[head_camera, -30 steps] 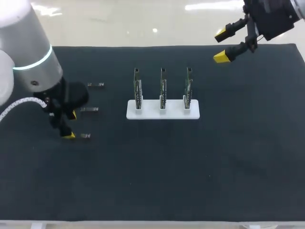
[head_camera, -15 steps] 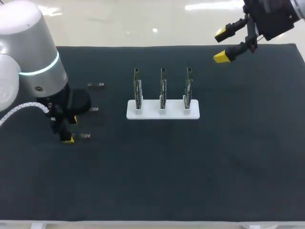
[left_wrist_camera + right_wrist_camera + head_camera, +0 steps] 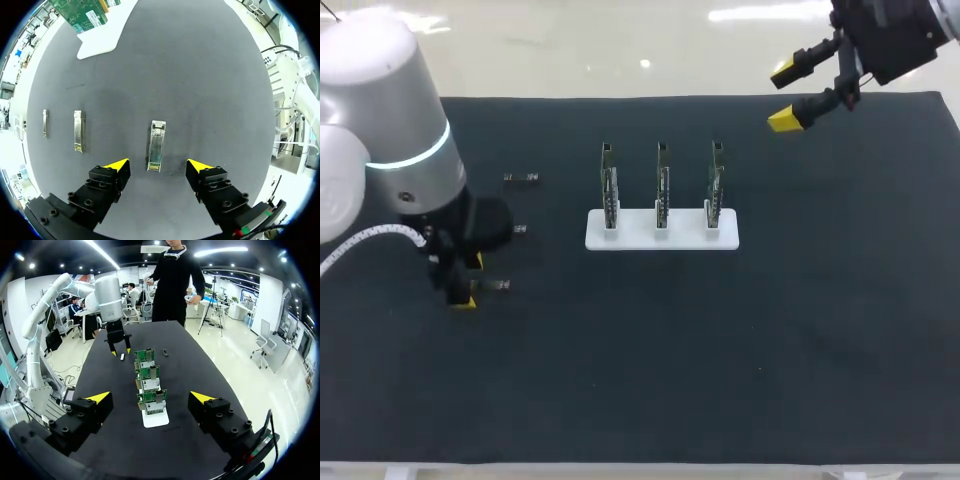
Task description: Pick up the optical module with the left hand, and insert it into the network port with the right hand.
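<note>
You had the left gripper spread wide and holding nothing, with its tips either side of the near end of the nearest optical module, not touching it. In the head view that was left-middle of the frame, low over the black mat. The module lay flat, its long axis running straight out ahead between the fingers, so the jaws would close across its narrow sides. I'd call that a sensible line-up for a pinch. Two spare modules lay parallel beside it, far enough off that the fingers cleared them.

The right gripper was in the upper right of the frame, also wide open and empty, well apart from the white base and its three upright boards mid-frame. It looked parked clear of the left arm, facing down the row of boards with the ports in its view.

Pick not yet made. I'd put the step at final alignment before closing. Risk: a grip too near the end could let the module tilt at handover.
</note>
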`<action>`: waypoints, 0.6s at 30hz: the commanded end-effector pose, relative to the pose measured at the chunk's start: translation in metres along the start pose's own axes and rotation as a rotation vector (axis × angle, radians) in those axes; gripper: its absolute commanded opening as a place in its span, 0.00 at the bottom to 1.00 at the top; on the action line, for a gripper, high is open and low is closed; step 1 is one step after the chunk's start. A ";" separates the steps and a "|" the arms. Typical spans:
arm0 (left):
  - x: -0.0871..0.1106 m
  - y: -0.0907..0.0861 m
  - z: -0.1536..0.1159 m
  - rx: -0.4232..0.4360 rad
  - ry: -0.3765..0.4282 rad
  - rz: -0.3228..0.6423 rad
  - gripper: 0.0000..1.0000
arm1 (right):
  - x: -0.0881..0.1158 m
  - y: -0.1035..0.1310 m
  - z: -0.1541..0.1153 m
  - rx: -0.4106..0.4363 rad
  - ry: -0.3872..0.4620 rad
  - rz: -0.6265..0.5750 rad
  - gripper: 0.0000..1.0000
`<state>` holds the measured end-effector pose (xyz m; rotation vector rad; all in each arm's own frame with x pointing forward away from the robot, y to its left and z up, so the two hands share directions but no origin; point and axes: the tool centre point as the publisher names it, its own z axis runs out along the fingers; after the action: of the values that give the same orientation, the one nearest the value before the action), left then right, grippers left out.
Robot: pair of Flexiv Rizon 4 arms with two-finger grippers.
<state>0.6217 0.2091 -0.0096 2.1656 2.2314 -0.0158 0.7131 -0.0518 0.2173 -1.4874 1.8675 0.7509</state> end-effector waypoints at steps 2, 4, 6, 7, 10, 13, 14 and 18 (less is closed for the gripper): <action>-0.001 -0.001 0.006 0.002 0.006 -0.003 1.00 | 0.000 0.000 0.000 0.000 -0.002 -0.001 1.00; 0.000 -0.002 0.007 0.004 0.006 -0.004 1.00 | 0.000 0.000 0.000 0.000 -0.002 -0.001 1.00; -0.001 -0.003 0.009 0.006 0.007 -0.004 1.00 | 0.000 0.000 0.000 0.000 -0.002 -0.001 1.00; -0.001 -0.003 0.009 0.007 0.008 -0.004 1.00 | 0.000 0.000 0.000 0.000 -0.002 -0.001 1.00; -0.003 -0.002 0.011 0.008 0.006 -0.007 1.00 | 0.000 0.000 0.000 0.000 -0.002 -0.001 1.00; -0.003 -0.002 0.011 0.010 0.007 -0.009 0.98 | 0.000 0.000 0.000 0.000 -0.002 -0.001 1.00; -0.003 -0.001 0.011 0.011 0.007 -0.008 1.00 | 0.000 0.000 0.000 0.000 -0.002 -0.001 1.00; -0.003 0.000 0.014 0.012 0.009 -0.006 0.98 | 0.000 0.000 0.000 0.000 -0.002 -0.001 1.00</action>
<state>0.6192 0.2067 -0.0173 2.1633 2.2484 -0.0187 0.7130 -0.0517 0.2173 -1.4874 1.8674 0.7510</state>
